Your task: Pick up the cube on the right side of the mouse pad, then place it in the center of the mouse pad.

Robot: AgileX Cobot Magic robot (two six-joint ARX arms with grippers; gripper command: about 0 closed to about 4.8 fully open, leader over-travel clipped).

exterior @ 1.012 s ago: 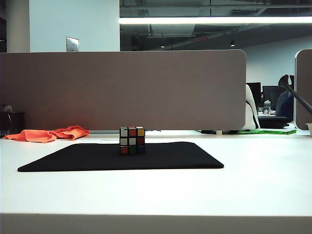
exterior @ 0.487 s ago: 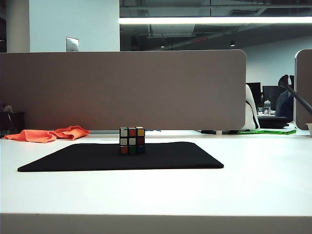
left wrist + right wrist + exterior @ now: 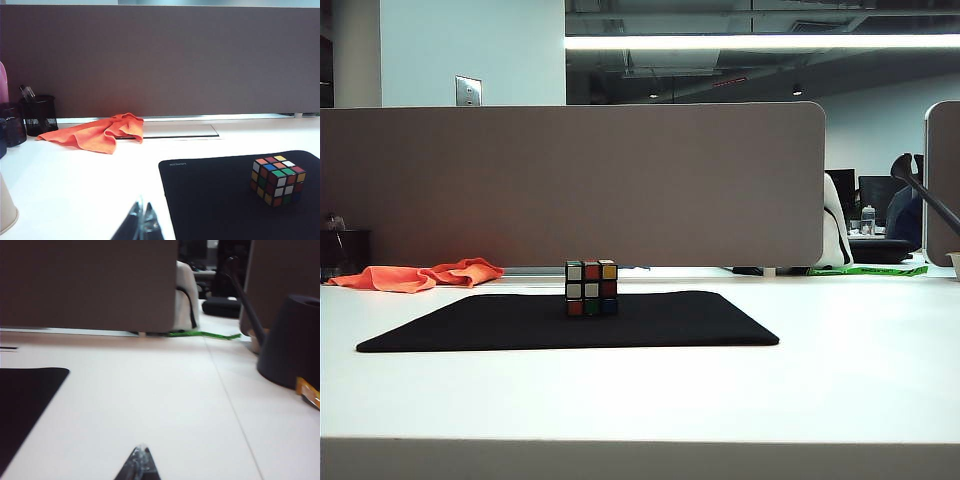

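Observation:
The cube (image 3: pixel 591 288), a small puzzle cube with coloured stickers, stands on the black mouse pad (image 3: pixel 670 320), about midway across it in the exterior view. Neither gripper appears in that view. In the left wrist view the cube (image 3: pixel 278 180) rests on the mouse pad (image 3: pixel 215 200), well away from my left gripper (image 3: pixel 142 220), whose tips are together over the white table beside the pad's edge. My right gripper (image 3: pixel 141 456) is shut with nothing in it, over bare table, with a corner of the mouse pad (image 3: pixel 20 400) off to one side. The cube is out of the right wrist view.
An orange cloth (image 3: pixel 420 275) lies behind the pad at the left, near a black mesh pen holder (image 3: pixel 37 115). A grey partition (image 3: pixel 570 185) closes off the back of the table. A dark conical vessel (image 3: pixel 292 340) stands at the far right. A pale cup (image 3: pixel 6 212) sits near the left arm.

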